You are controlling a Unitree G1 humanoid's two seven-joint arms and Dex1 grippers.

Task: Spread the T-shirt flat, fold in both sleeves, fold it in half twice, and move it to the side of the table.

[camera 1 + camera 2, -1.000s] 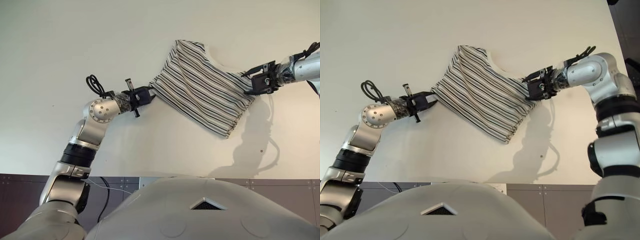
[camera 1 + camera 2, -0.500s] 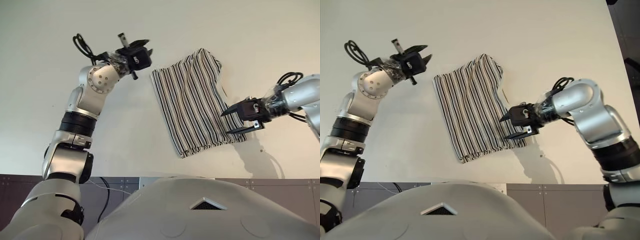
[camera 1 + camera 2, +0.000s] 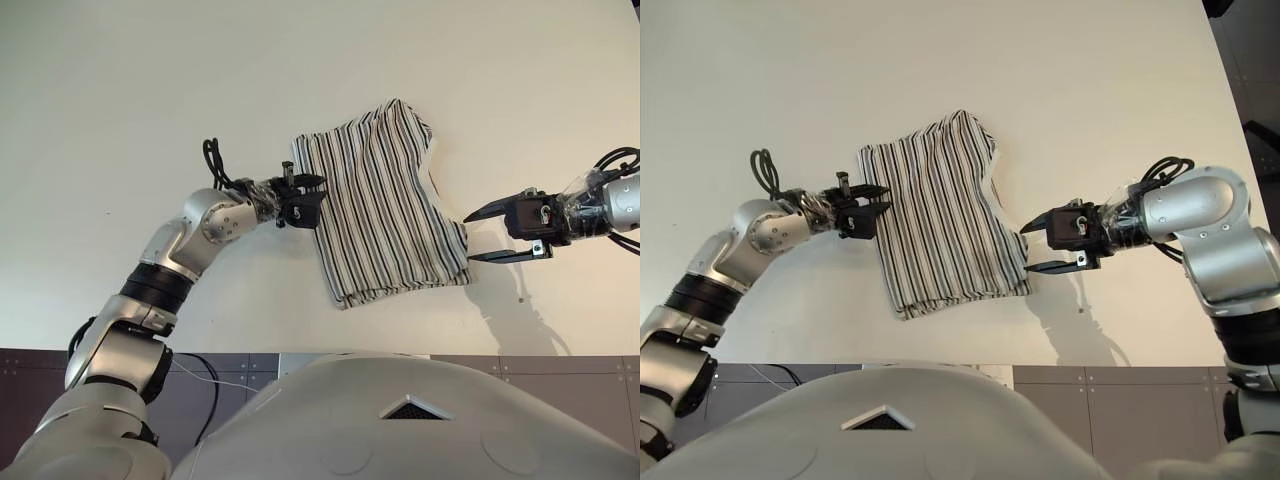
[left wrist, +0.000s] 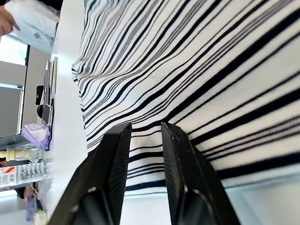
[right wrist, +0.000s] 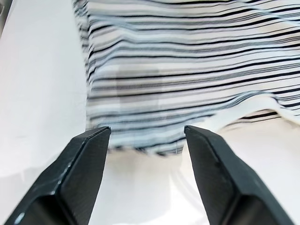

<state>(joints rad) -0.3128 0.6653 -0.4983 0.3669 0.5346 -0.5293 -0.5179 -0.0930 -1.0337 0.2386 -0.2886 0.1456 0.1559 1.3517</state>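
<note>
Folded T-shirt (image 3: 385, 205) mid-frame on table (image 3: 120, 100). Left gripper (image 3: 312, 195) over its left edge, jaws a slit apart, nothing pinched. Right gripper (image 3: 470, 237) off lower-right corner, gaping, empty. Ease away without snagging the cloth, or fold slips

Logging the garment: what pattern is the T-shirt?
T-shirt: black and white stripes; clearest in left wrist view.

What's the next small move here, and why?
Probably ease the right pincer back, away from the shirt: it is open and empty just beside the folded cloth, and the left pincer sits at the opposite edge.
</note>
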